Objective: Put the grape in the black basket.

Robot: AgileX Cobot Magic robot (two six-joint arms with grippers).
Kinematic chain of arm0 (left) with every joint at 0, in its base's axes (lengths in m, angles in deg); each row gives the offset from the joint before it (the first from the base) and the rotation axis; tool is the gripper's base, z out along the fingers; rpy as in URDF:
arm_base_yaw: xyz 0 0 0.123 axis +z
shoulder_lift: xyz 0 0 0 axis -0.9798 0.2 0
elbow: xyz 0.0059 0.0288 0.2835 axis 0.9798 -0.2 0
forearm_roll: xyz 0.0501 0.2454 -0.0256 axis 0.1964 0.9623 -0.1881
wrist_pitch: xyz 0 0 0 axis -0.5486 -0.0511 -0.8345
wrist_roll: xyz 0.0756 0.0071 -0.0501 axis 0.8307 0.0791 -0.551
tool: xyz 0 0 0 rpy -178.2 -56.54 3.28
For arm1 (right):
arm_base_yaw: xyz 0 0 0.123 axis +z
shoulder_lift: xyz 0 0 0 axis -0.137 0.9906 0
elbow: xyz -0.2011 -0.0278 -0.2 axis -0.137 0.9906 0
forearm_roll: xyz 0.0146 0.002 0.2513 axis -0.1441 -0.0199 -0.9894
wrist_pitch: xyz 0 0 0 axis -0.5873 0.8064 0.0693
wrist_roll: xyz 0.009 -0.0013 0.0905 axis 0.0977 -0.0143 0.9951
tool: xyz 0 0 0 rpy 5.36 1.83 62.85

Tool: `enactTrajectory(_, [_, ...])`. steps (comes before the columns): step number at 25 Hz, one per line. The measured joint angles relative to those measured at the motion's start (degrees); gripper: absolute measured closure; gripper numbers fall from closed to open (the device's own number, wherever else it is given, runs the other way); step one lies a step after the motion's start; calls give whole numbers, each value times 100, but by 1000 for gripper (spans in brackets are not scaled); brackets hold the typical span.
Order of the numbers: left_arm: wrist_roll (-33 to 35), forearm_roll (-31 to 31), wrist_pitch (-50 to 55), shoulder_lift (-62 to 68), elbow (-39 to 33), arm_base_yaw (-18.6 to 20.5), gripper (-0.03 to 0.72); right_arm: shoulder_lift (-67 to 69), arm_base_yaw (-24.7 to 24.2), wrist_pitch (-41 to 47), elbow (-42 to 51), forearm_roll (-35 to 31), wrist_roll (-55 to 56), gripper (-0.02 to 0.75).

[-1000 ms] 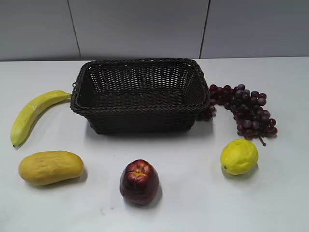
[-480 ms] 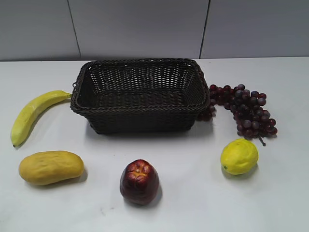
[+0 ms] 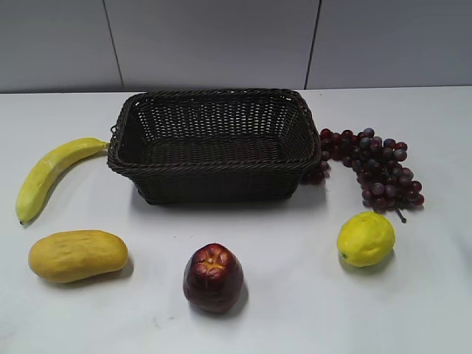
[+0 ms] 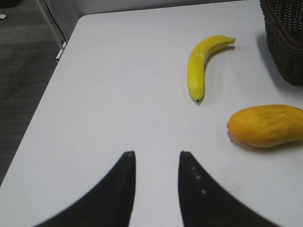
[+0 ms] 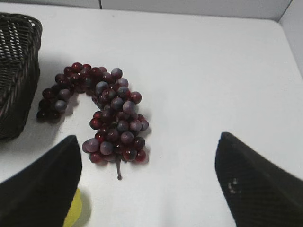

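The grape [image 3: 376, 168] is a dark red-purple bunch lying on the white table just right of the black basket [image 3: 214, 166]. It also shows in the right wrist view [image 5: 109, 113], its stem pointing toward the camera. My right gripper [image 5: 149, 142] is wide open and empty, above the table a little short of the bunch. My left gripper [image 4: 157, 156] is open and empty over bare table at the left, away from the basket corner [image 4: 284, 38]. Neither gripper shows in the exterior view.
A banana [image 3: 48, 173] lies left of the basket and a mango [image 3: 77, 255] lies in front of it. A dark red apple [image 3: 213, 277] sits at front centre and a lemon [image 3: 366, 238] below the grape. The table's left edge [image 4: 52, 80] drops to the floor.
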Motion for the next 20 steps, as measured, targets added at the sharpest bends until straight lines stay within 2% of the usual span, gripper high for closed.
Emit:
enactTrajectory(6, [0, 0, 0, 0, 0, 0, 459, 1656, 5, 486, -1285, -18, -22, 59])
enactTrajectory(9, [0, 0, 0, 0, 0, 0, 459, 2313, 5, 744, -1788, -287, -311, 59])
enactTrajectory(13, [0, 0, 0, 0, 0, 0, 459, 3072, 96, 1130, -2261, -616, -654, 59])
enactTrajectory(20, [0, 0, 0, 0, 0, 0, 459, 4319, 262, 1179, -3000, -689, -730, 60])
